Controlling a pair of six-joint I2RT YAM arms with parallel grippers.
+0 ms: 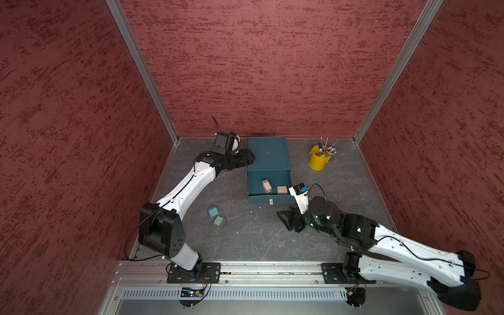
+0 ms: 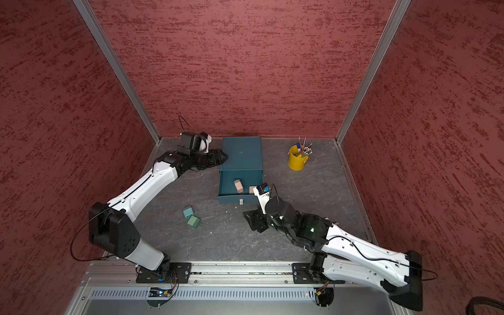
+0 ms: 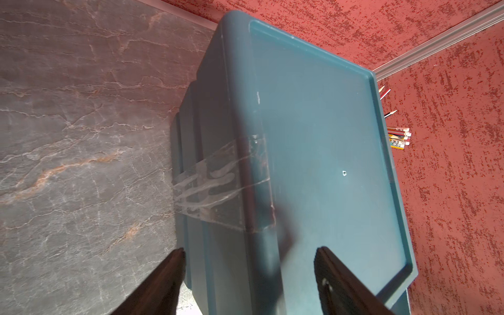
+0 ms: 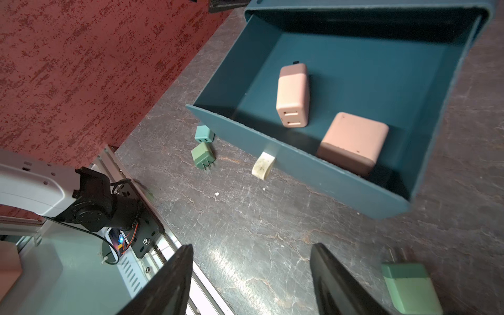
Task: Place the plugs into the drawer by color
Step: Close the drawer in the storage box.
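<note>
The left gripper [image 3: 249, 252] sits at the upper left edge of the dark teal drawer chest [image 1: 268, 152]. Its jaws are apart, one finger beside the chest's side wall and the other over its lid. A strip of clear tape [image 3: 218, 185] crosses that wall. Further right, the right gripper [image 4: 251, 249] hangs over bare table in front of the open drawer [image 4: 305, 163], jaws spread with nothing between them. In both top views its arm covers the drawer's front right corner. A yellow bucket of pens [image 1: 317, 159] stands well to the right of the chest.

A teal-blue plug [image 1: 212, 211] and a mint green plug [image 1: 219, 221] lie close together on the table, left of the drawer, the green one's prongs showing. Inside the drawer lie a longer pink plug [image 1: 266, 186] and, by the front wall, a squarer pink plug [image 1: 282, 189]. A white pull tab [image 4: 263, 165] juts from that wall. A second green plug [image 4: 409, 286] lies just beside the right gripper, seen only in the right wrist view.

The table [image 1: 259, 240] is dark grey with pale veins. Red textured walls [image 1: 259, 68] close three sides, and an aluminium rail [image 1: 259, 268] runs along the front.
</note>
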